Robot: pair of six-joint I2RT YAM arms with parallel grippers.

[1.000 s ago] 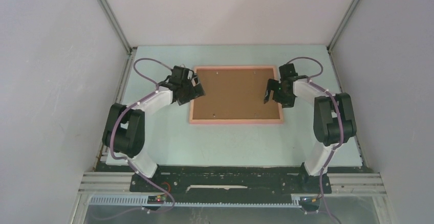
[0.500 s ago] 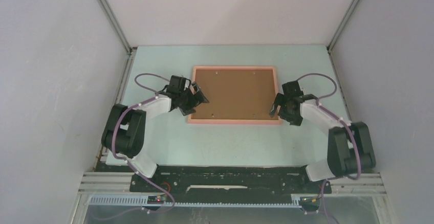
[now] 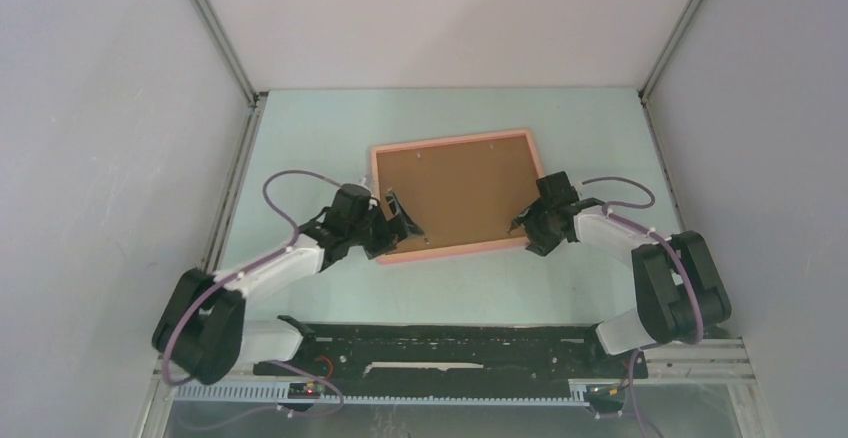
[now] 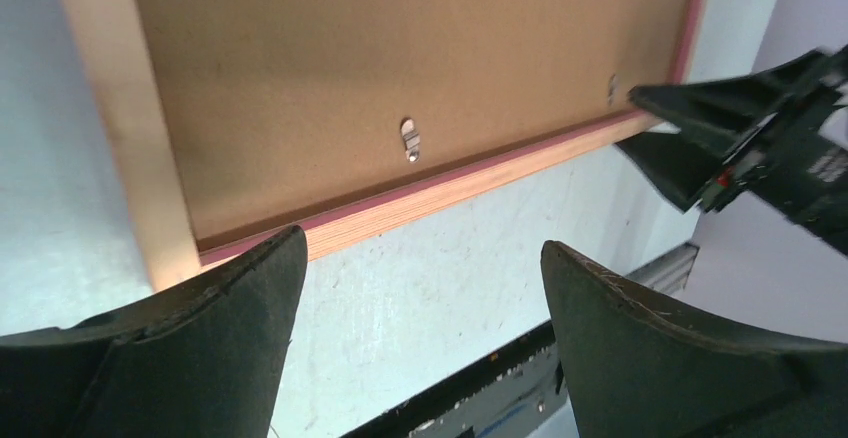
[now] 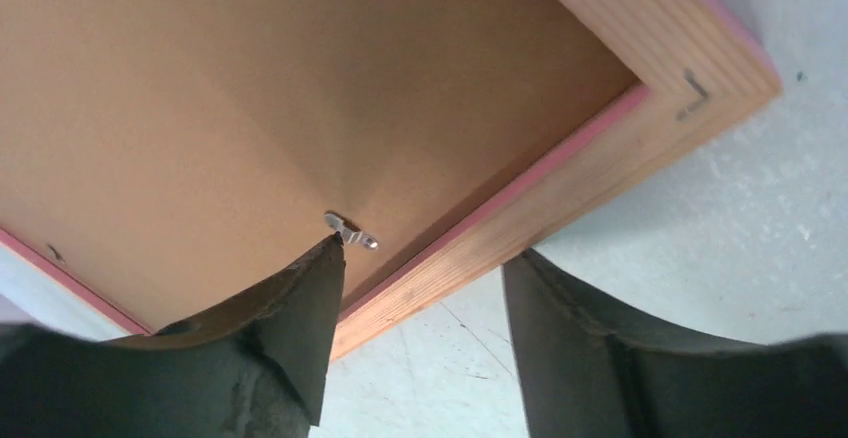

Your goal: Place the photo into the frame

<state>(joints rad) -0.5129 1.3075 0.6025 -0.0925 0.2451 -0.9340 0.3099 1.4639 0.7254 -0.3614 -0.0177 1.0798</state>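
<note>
— How many frames?
— One frame (image 3: 455,250), with one board (image 3: 460,193) inside it.
— And arms?
— Two arms (image 3: 270,273). That makes a pair of claws, the left gripper (image 4: 420,243) and the right gripper (image 5: 425,253). Two purple cables (image 3: 283,180) as well.
— Clips on the board?
— Two clips (image 4: 410,140) are plain in the left wrist view, centre and right. Any others are too small to count.

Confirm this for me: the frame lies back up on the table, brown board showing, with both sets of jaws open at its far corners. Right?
Not quite. In the top view both sets of jaws are at the near corners of the frame, not the far ones. The rest holds: back up on the table, brown board showing, jaws open.
</note>
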